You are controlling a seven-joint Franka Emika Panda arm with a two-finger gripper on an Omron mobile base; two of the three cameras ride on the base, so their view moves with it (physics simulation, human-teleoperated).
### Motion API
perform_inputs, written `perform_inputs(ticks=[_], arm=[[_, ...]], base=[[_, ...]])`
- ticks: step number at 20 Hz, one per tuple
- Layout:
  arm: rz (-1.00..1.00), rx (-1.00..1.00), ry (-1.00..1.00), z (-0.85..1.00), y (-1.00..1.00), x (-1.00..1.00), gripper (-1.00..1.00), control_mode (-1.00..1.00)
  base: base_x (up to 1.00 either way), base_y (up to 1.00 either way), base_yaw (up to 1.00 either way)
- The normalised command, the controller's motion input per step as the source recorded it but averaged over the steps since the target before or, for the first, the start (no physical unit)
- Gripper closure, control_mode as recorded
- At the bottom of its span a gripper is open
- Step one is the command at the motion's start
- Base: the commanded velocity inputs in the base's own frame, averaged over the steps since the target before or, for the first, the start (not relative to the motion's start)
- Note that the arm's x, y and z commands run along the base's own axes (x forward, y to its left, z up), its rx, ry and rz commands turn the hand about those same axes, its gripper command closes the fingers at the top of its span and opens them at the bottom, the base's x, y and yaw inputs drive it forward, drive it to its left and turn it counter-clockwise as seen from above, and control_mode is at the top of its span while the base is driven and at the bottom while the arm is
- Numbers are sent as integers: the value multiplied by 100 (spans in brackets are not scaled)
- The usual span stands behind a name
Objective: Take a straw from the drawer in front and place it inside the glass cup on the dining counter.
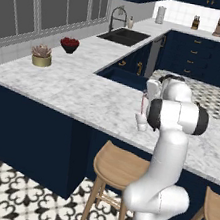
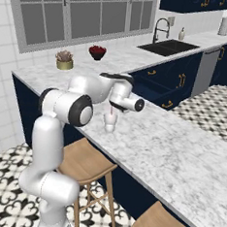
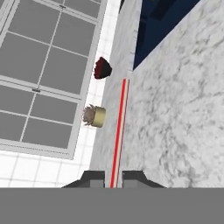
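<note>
Fingers (image 3: 113,179) pinch the straw (image 3: 119,131) above the glass cup (image 1: 141,121); potted succulent (image 3: 93,116) and berry bowl (image 3: 102,68) beyond.

The marble dining counter (image 1: 79,94) bears a glass cup (image 1: 141,121), a berry bowl (image 1: 69,45) and a potted succulent (image 1: 42,56).

The straw (image 3: 119,131), thin with red and white stripes, runs as a straight line from the bottom centre of the hand view up toward its middle; in the left base view it (image 1: 142,106) stands near upright at centre frame, its lower end in the glass cup (image 1: 141,121). The cup, small and clear, stands upright on the dining counter (image 1: 84,95), a white-grey marble slab crossing the middle of the frame. In the right base view the cup (image 2: 110,121) sits left of centre, near the counter's front edge.
</note>
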Motion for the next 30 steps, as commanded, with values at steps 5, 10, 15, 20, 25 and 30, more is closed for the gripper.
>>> perform_inputs(ticks=[5,10,15,20,25,30], arm=[[4,0,-2,-37,-2,3,100,-100],[3,2,-10,-15,-28,-87,100,-100],[2,1,-14,-12,-8,-83,100,-100],[2,0,-15,-17,14,-41,100,-100],[0,-9,-17,-35,51,-5,100,-100],[0,-8,-10,-31,19,9,100,-100]], base=[[0,0,0],[0,0,0],[0,0,0],[0,0,0],[0,0,0],[0,0,0]])
